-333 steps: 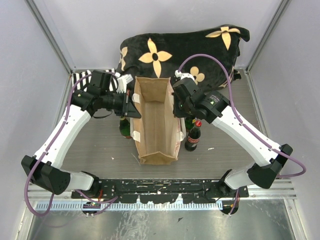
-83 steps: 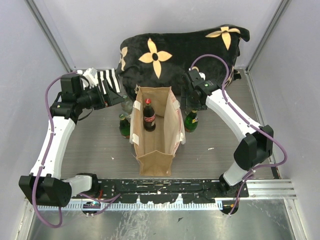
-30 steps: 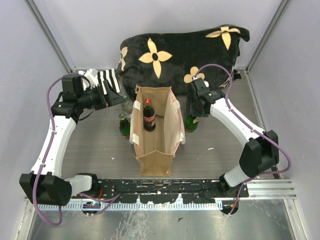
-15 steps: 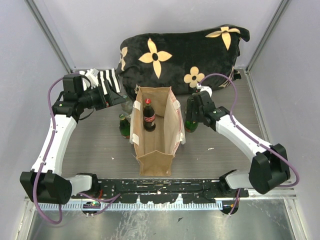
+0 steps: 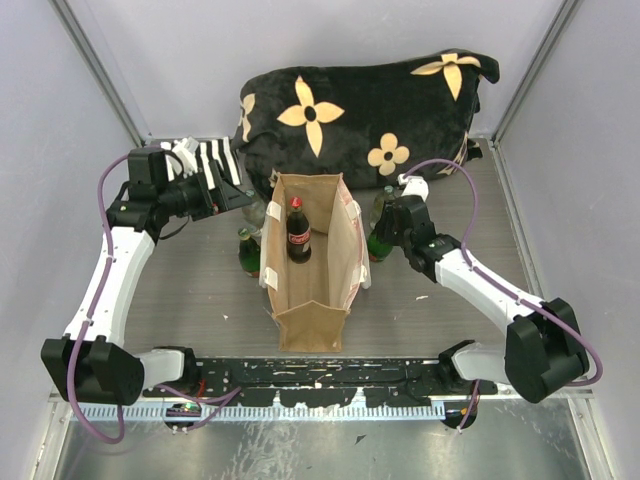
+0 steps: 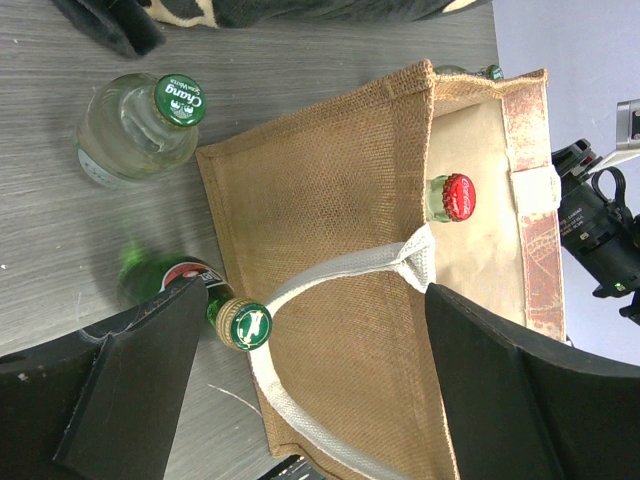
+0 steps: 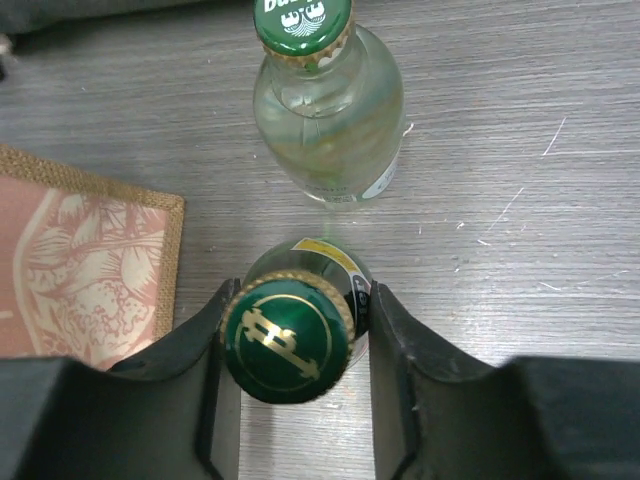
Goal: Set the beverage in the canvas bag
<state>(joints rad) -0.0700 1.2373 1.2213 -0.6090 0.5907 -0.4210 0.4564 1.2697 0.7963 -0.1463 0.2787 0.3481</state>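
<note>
From the near edge, your right arm folds out at the elbow and reaches back in low across the table (image 5: 200, 290) to the right side of the canvas bag (image 5: 312, 262). The right gripper (image 7: 296, 345) straddles the neck of the green bottle (image 7: 288, 338), one finger on each side of the cap. A thin gap shows on one side, so you cannot tell whether it is gripping yet. That bottle stands on the table just beside the bag's right wall, with a clear bottle (image 7: 328, 110) just behind it.

The bag stands open, and a cola bottle (image 5: 298, 232) with a red cap is upright inside, toward its far end.

Your left arm rises steeply from its base, wrist turned toward the bag. The left gripper (image 6: 315, 300) hangs spread wide and holds nothing, to the left of the bag's left wall. A second green bottle (image 6: 170, 285) and another clear bottle (image 6: 140, 130) stand on that side.

The black flowered cushion (image 5: 360, 100) lies at the back.
</note>
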